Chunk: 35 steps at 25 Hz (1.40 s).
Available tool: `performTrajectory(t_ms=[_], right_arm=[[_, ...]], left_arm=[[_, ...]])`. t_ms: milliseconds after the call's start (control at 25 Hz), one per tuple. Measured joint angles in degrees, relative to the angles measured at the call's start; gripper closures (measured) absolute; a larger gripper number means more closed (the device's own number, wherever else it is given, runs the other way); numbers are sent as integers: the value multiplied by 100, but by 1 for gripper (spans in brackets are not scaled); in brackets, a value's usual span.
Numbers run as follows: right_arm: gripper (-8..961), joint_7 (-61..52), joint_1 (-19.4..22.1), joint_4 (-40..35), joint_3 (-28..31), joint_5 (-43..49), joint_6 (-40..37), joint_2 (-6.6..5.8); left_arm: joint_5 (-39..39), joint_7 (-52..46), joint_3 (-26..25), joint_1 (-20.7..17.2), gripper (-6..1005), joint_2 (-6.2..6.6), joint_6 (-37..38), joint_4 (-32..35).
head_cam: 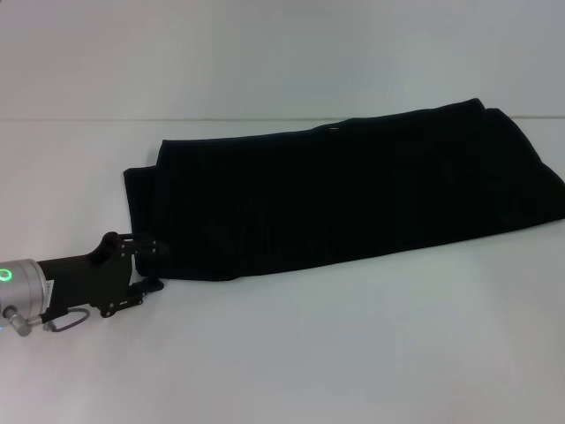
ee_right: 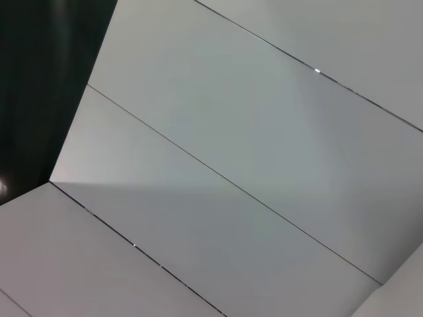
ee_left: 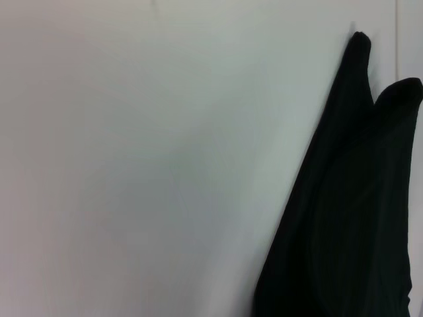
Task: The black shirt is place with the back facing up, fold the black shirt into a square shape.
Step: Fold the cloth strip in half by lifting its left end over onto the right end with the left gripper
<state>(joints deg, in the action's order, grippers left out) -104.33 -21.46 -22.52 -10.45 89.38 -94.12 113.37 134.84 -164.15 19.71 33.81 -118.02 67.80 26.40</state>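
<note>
The black shirt (head_cam: pixel 344 194) lies on the white table as a long folded band, running from centre left to the far right edge, plain side up. My left gripper (head_cam: pixel 155 267) sits at the band's near left corner, its two black fingers apart, one by the shirt's edge and one on the table just below it. Nothing is held between them. In the left wrist view the black shirt (ee_left: pixel 350 218) fills the right side, ending in two rounded folds. My right gripper is out of view.
The white table (head_cam: pixel 291 353) spreads in front of and behind the shirt. The right wrist view shows pale panels (ee_right: pixel 251 145) crossed by thin seams, with a dark area (ee_right: pixel 39 79) at one corner.
</note>
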Motion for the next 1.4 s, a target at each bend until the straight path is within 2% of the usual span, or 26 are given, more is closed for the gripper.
performTrajectory(t_ms=[520, 760, 880, 1080, 1400], right_arm=[[99, 0, 24, 3, 0, 1, -1, 0], [99, 0, 6, 3, 0, 0, -5, 0], [99, 0, 4, 3, 0, 1, -10, 0], [99, 0, 4, 3, 10, 1, -13, -2], [98, 0, -8, 3, 76, 1, -19, -9]], left_arm=[[-32, 138, 49, 167, 420, -45, -336, -253], [-127, 293, 24, 274, 419, -177, -445, -301], [-451, 522, 34, 306, 419, -224, -436, -318], [-994, 888, 54, 285, 422, -229, -391, -321], [-723, 726, 80, 249, 456, -171, -500, -453]])
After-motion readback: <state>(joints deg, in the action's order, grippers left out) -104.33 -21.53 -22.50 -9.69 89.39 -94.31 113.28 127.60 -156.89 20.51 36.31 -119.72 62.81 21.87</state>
